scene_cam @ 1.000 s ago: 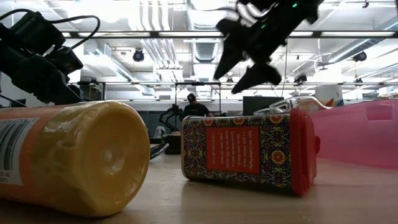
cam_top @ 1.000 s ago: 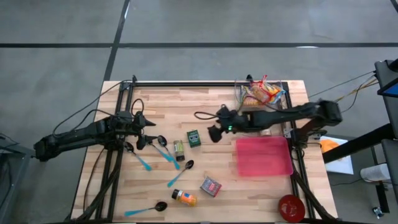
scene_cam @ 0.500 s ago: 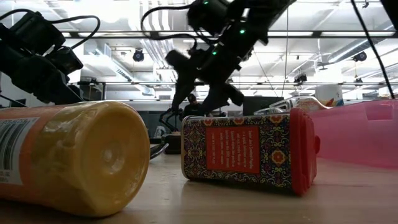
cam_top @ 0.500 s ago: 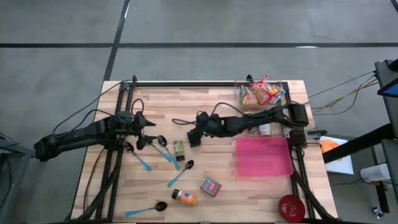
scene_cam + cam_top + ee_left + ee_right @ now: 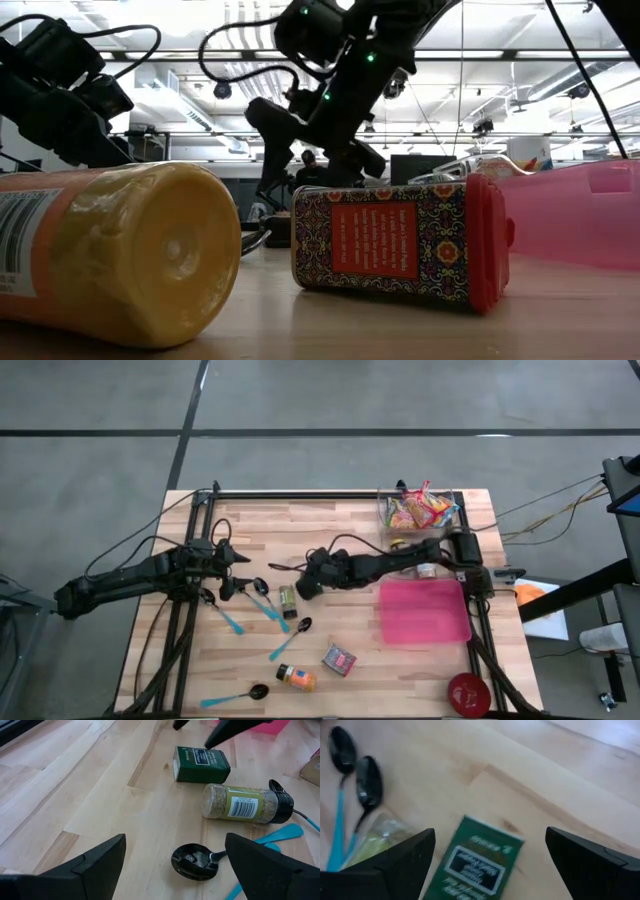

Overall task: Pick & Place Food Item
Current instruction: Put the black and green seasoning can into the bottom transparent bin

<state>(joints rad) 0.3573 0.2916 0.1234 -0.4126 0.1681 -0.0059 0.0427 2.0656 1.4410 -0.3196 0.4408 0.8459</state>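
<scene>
A small green box (image 5: 477,862) lies flat on the wooden table, left of centre. My right gripper (image 5: 490,834) hangs open just above it, one finger on each side, touching nothing; in the high view the gripper (image 5: 308,584) hides the box. The left wrist view shows the box (image 5: 201,764) under those fingertips. A clear spice jar (image 5: 289,600) lies on its side beside the box. Further toward the near edge lie a patterned tin with a red lid (image 5: 339,659) and an orange bottle (image 5: 296,678). My left gripper (image 5: 238,572) waits open at the table's left.
A pink tray (image 5: 423,610) sits at the right. Behind it is a clear container of snack packets (image 5: 420,512). A red bowl (image 5: 468,693) stands at the near right corner. Blue-handled spoons (image 5: 268,608) lie scattered left of centre. A black frame (image 5: 300,494) borders the table.
My right gripper has moved toward the table's left edge and down, from near the pink tray's far corner to just above the green box. No object has moved.
</scene>
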